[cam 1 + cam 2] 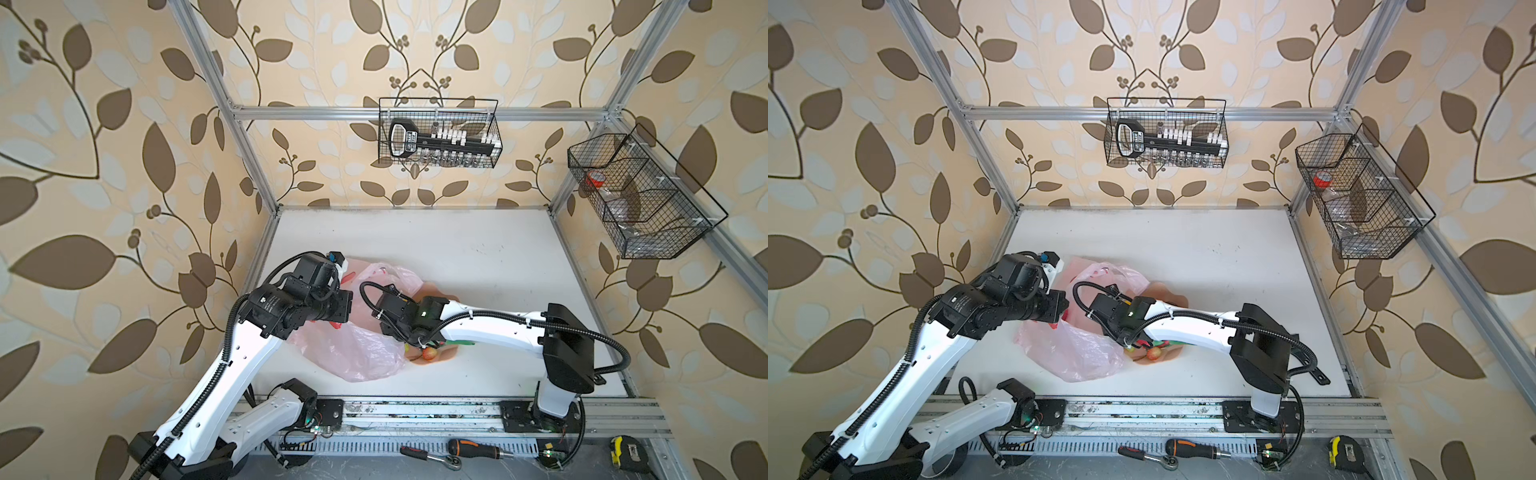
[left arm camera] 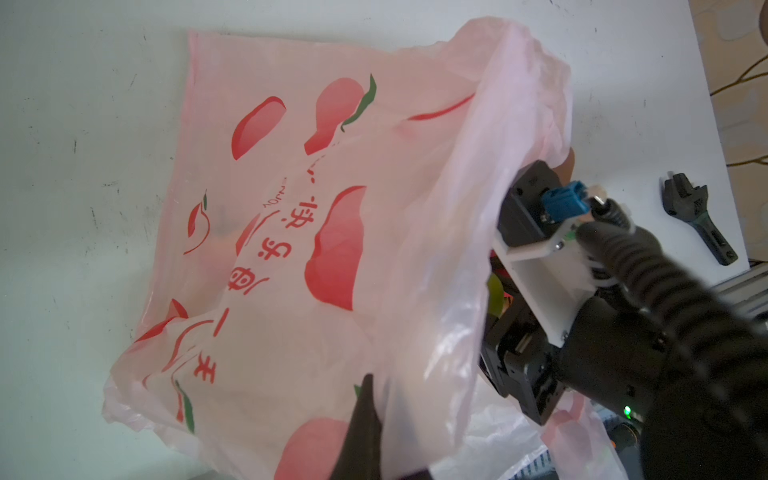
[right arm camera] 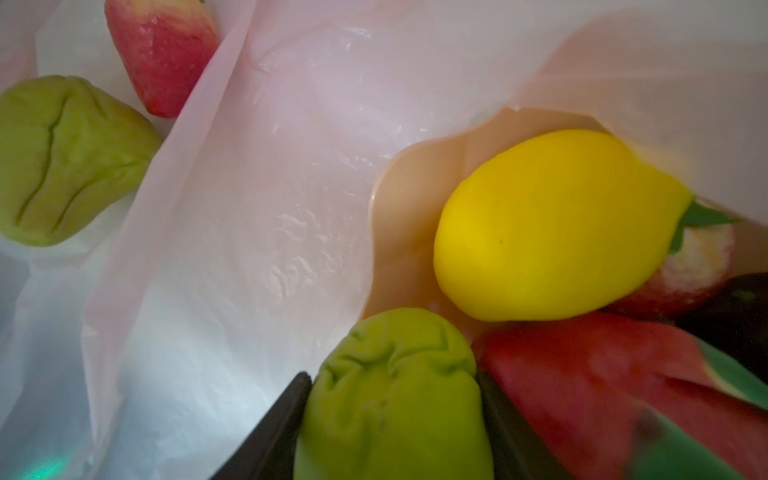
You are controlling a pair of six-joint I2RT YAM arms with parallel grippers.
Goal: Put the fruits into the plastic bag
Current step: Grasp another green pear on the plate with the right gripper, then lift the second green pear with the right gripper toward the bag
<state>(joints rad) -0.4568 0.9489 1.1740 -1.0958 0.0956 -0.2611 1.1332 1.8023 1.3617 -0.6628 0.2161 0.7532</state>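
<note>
The pink plastic bag (image 1: 361,353) (image 1: 1071,353) lies crumpled at the front left of the table. My left gripper (image 2: 376,399) is shut on its upper film (image 2: 291,208), holding the mouth up. My right gripper (image 3: 391,376) reaches in at the mouth, both fingers pressed against a green pear (image 3: 395,424) over the peach plate (image 3: 415,199). On the plate lie the yellow lemon (image 3: 552,224), the dragon fruit (image 3: 602,382), a strawberry-like piece (image 3: 698,270) and a dark plum (image 3: 739,307). Past a fold of film lie another pear (image 3: 62,158) and a red piece (image 3: 162,54).
The plate (image 1: 440,357) touches the bag's right side, with a red-yellow fruit (image 1: 430,353) showing on it. A loose black part (image 2: 698,220) lies near the right arm's base. Wire baskets (image 1: 440,133) (image 1: 640,195) hang on the walls. Hand tools (image 1: 473,449) lie along the front rail.
</note>
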